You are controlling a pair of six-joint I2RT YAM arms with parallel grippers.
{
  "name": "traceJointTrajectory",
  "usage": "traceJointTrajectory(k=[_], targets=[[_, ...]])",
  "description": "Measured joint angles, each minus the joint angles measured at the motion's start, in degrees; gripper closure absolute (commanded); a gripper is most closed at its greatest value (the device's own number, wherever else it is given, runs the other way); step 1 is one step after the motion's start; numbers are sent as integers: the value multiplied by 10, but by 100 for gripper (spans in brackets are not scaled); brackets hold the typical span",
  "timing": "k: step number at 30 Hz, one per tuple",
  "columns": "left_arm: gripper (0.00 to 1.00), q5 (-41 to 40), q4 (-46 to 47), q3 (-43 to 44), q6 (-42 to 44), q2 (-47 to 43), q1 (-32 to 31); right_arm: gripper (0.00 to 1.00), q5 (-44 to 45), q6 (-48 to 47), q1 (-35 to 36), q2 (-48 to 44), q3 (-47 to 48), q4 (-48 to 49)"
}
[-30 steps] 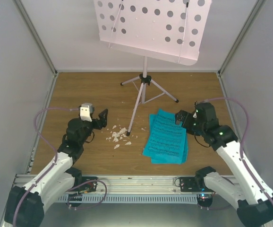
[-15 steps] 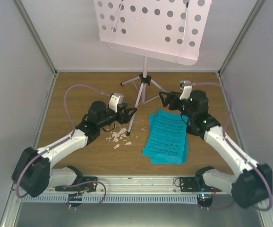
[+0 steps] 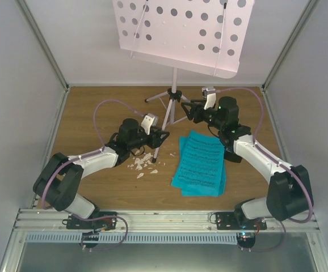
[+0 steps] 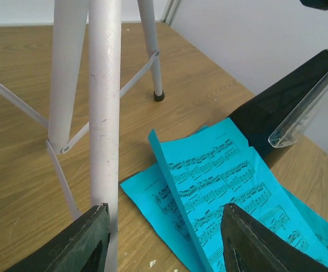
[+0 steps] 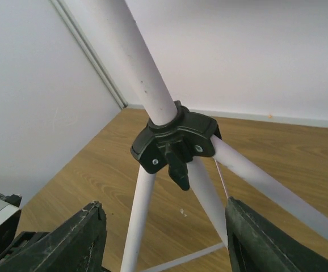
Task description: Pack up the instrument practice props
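I am judging the packing as barely begun. The pale pink music stand [image 3: 181,34] is standing fully unfolded at the middle of the far edge of the surface. The blue music sheets [image 3: 201,164] are lying loose right of centre, toward the near edge. The black metronome [image 4: 283,113], which I am only seeing clearly in the left wrist view, is sitting just beyond the sheets, and I cannot tell whether it is touching them. No case or bag is showing.

The left jaws are standing part open and holding nothing, with the tripod's near leg [image 4: 104,113] running down just inside one pad. I cannot tell whether it is touching. The right jaws are also part open and empty, lined up on the black tripod hub [image 5: 175,139].

The stand's pole is running vertically, and its perforated desk is tilting to face the near edge. The three legs are splaying toward the near edge, the far-left corner and the right edge. The sheets' long axis is running from the far edge to the near edge, slightly slanted. White scraps [image 3: 141,163] are lying left of the near leg.
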Motion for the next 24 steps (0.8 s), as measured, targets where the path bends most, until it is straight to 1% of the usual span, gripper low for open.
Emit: traceJointTrajectory(k=[3, 6, 7, 11, 13, 15, 17, 20, 24], targets=[[45, -7, 3, -1, 8, 2, 0, 44, -11, -20, 1, 12, 7, 16], [45, -18, 15, -4, 14, 2, 0, 50, -11, -38, 6, 32, 23, 20], [45, -21, 18, -7, 16, 2, 0, 50, -9, -43, 8, 42, 33, 20], [45, -32, 30, -32, 19, 2, -3, 51, 10, -58, 20, 66, 50, 19], [45, -37, 34, -53, 19, 3, -5, 56, 21, -66, 29, 71, 52, 19], [50, -40, 34, -73, 19, 4, -7, 63, 32, -76, 37, 76, 56, 17], [55, -41, 34, -85, 20, 4, -7, 68, 46, -86, 46, 86, 65, 14], [58, -42, 38, -96, 19, 10, -7, 73, 71, -101, 52, 99, 83, 5], [61, -43, 40, -103, 19, 29, -7, 76, 101, -112, 59, 105, 94, 1]])
